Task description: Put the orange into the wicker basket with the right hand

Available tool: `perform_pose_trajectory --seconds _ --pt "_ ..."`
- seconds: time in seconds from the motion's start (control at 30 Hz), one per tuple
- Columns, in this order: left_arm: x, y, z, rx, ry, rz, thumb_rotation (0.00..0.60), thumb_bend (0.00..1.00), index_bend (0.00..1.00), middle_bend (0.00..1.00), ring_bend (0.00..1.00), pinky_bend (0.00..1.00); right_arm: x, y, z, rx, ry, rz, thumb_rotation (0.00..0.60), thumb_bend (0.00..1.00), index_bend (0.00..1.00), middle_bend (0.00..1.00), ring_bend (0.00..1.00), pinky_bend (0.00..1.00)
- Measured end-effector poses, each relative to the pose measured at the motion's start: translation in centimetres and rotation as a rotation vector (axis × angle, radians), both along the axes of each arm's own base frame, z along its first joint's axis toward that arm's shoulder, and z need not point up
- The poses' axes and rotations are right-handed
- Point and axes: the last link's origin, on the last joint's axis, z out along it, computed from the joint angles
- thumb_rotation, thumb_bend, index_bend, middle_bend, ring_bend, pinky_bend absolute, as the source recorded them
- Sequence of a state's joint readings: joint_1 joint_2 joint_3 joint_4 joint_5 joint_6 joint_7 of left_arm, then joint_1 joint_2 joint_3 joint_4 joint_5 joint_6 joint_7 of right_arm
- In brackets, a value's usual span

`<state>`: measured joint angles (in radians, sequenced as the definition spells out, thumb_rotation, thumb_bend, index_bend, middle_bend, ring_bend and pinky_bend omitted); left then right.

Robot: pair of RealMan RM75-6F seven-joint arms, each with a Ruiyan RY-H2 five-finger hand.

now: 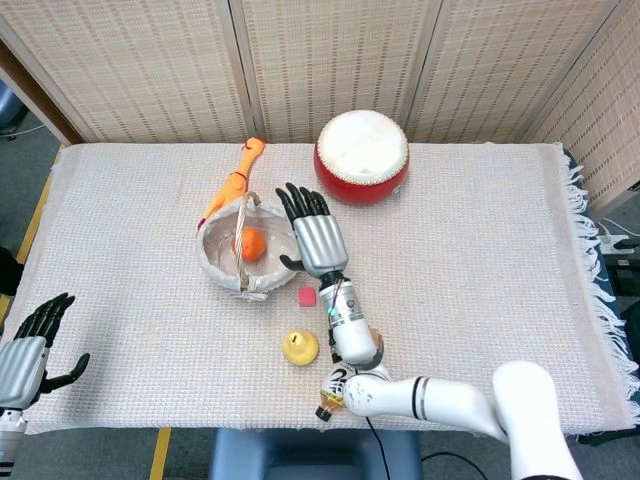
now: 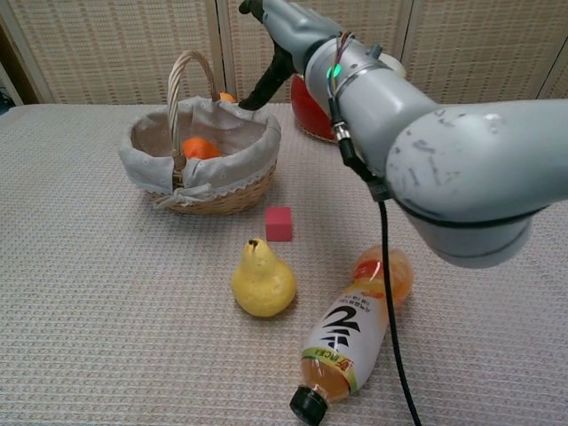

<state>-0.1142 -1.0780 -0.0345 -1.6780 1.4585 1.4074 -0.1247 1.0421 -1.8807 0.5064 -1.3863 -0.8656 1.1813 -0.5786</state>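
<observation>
The orange [image 1: 251, 244] lies inside the wicker basket [image 1: 215, 262], beside its handle. The right hand [image 1: 316, 238], fingers spread wide and holding nothing, hovers just past the basket's rim. A careless withdrawal could catch that rim or handle and tip the basket, rolling the orange onto the bench [image 1: 480, 240].

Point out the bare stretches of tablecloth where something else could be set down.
Free: the whole right side past the drum and right hand, and the left strip between the wicker basket and left hand. Crowded: the middle front, where the red cube, pear and juice bottle lie close together.
</observation>
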Motion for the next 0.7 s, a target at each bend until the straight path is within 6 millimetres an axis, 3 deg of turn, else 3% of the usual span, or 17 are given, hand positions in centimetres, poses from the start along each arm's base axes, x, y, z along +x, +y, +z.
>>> perform_pose_trajectory --seconds 0.1,0.2,0.33,0.43,0.53,0.7 --pt "0.0 0.0 -0.1 0.000 0.009 -0.002 0.600 0.34 0.00 0.00 0.00 0.10 -2.5 1.5 3.0 -0.012 0.037 0.018 0.600 0.07 0.00 0.00 0.00 0.08" --pt "0.1 0.0 -0.1 0.002 0.020 -0.006 0.600 0.34 0.00 0.00 0.00 0.10 -6.4 3.7 6.6 -0.025 0.100 0.009 0.600 0.07 0.00 0.00 0.00 0.07" --pt "0.2 0.1 -0.2 0.006 0.032 -0.012 0.600 0.34 0.00 0.00 0.00 0.10 -14.0 8.5 11.1 -0.031 0.234 -0.066 0.600 0.07 0.00 0.00 0.00 0.06" --pt "0.2 0.1 -0.3 0.007 0.044 -0.017 0.600 0.34 0.00 0.00 0.00 0.10 -18.9 12.8 12.8 -0.015 0.315 -0.122 0.600 0.07 0.00 0.00 0.00 0.05" --pt "0.3 0.1 -0.4 0.010 0.060 -0.024 0.600 0.34 0.00 0.00 0.00 0.10 -22.4 17.0 13.8 -0.002 0.343 -0.161 0.600 0.07 0.00 0.00 0.00 0.04" --pt "0.4 0.1 -0.6 0.017 0.085 -0.033 0.600 0.34 0.00 0.00 0.00 0.10 -26.6 20.4 14.9 -0.043 0.385 -0.180 0.600 0.07 0.00 0.00 0.00 0.03"
